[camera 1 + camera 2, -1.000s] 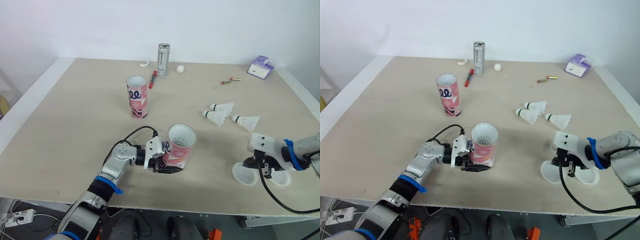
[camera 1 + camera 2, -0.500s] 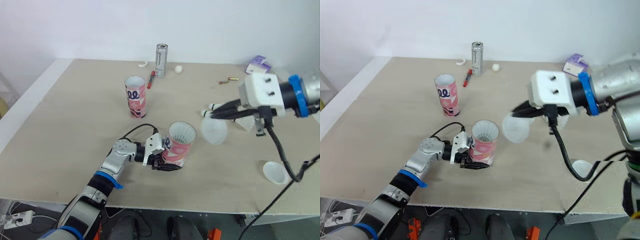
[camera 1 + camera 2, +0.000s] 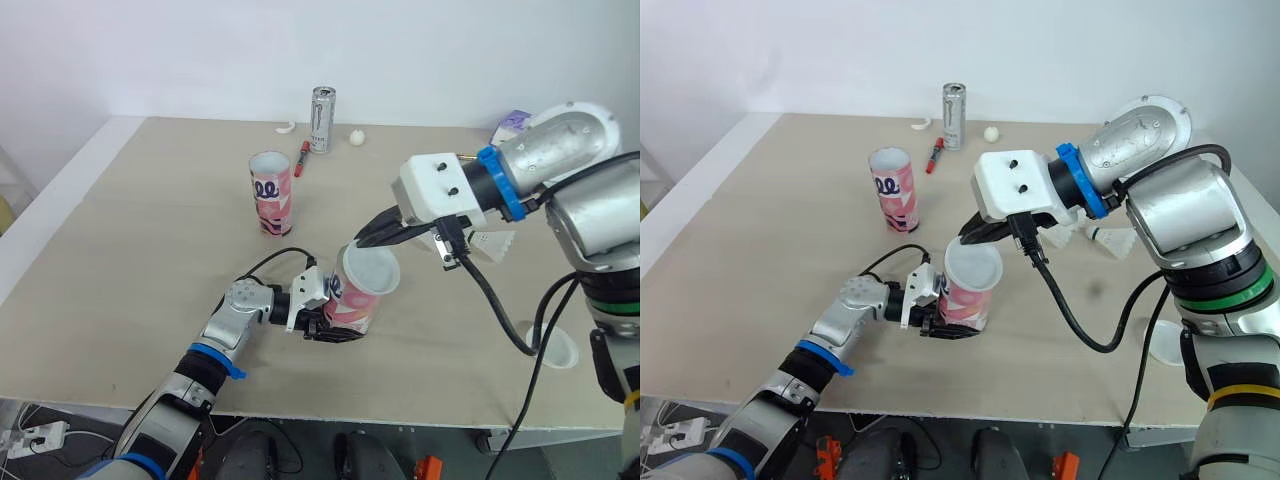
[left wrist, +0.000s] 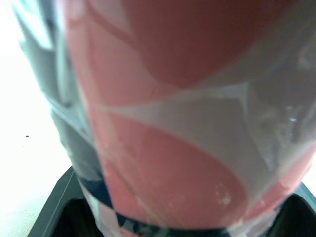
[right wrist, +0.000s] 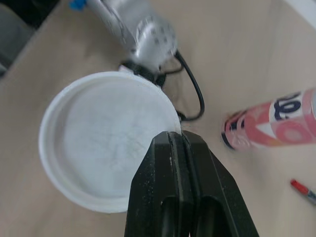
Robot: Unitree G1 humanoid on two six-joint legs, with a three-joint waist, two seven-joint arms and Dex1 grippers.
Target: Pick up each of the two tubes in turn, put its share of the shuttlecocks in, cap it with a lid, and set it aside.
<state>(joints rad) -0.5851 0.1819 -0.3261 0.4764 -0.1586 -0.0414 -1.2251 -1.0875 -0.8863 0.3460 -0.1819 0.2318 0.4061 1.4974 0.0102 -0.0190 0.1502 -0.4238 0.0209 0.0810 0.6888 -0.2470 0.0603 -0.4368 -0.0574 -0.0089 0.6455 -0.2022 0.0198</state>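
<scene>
A pink patterned tube (image 3: 350, 308) stands near the table's front middle, and my left gripper (image 3: 322, 322) is shut on its lower part; its wall (image 4: 187, 123) shows close up in the left wrist view. My right gripper (image 3: 360, 242) is shut on the rim of a translucent white lid (image 3: 373, 268), held tilted right at the tube's mouth. In the right wrist view the lid (image 5: 106, 140) hides the opening. A second pink tube (image 3: 272, 194) stands upright and open farther back on the left. One shuttlecock (image 3: 496, 243) shows behind my right arm.
Another white lid (image 3: 556, 350) lies near the front right edge. At the back stand a silver can (image 3: 323, 120), a red marker (image 3: 304, 158), a small white ball (image 3: 357, 137) and a purple box (image 3: 512, 122). My right arm spans the table's right half.
My right gripper lifted one lid from the front right edge and carried it left to the held tube's mouth. The other lid stayed put. My left gripper kept still.
</scene>
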